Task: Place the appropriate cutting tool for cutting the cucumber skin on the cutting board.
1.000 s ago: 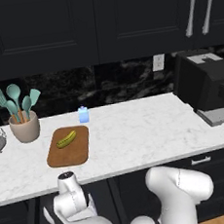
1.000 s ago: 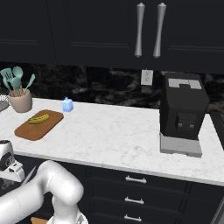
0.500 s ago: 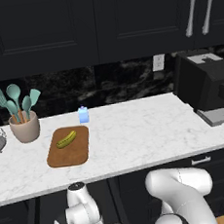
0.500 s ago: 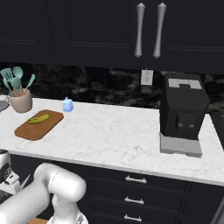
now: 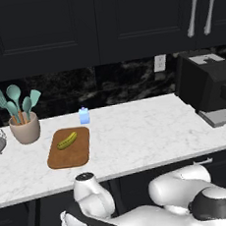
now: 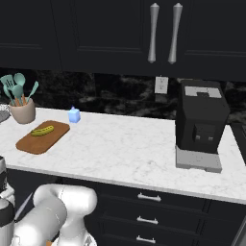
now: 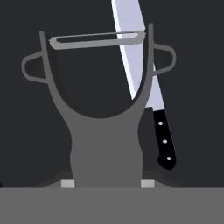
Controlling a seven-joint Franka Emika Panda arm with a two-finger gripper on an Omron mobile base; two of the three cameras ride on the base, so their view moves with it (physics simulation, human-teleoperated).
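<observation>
In the hand view the small dark-grey peeler with a forked head and thin cross blade (image 7: 105,131) rises from the bottom centre to the upper half of the frame. Its handle runs down between the two small finger tips (image 7: 68,183) at the bottom edge, so the jaws look pinched on the handle, though the contact itself is cut off by the frame. Behind it, right of centre, lies the long silver-bladed knife with a black riveted handle (image 7: 146,94), against a flat dark ground.

In the left base view the brown wooden cutting board with rounded corners (image 5: 70,154) lies left of centre on the white marble surface (image 5: 152,135), with the stubby yellow-green cucumber (image 5: 67,140) on its upper half. The arm is folded low, below the surface's front edge.

The step in hand seems to be lifting the peeler clear. Good practice: raise it straight away from the knife, keep a firm pinch, then set it on the bare lower part of the board, beside the cucumber.
</observation>
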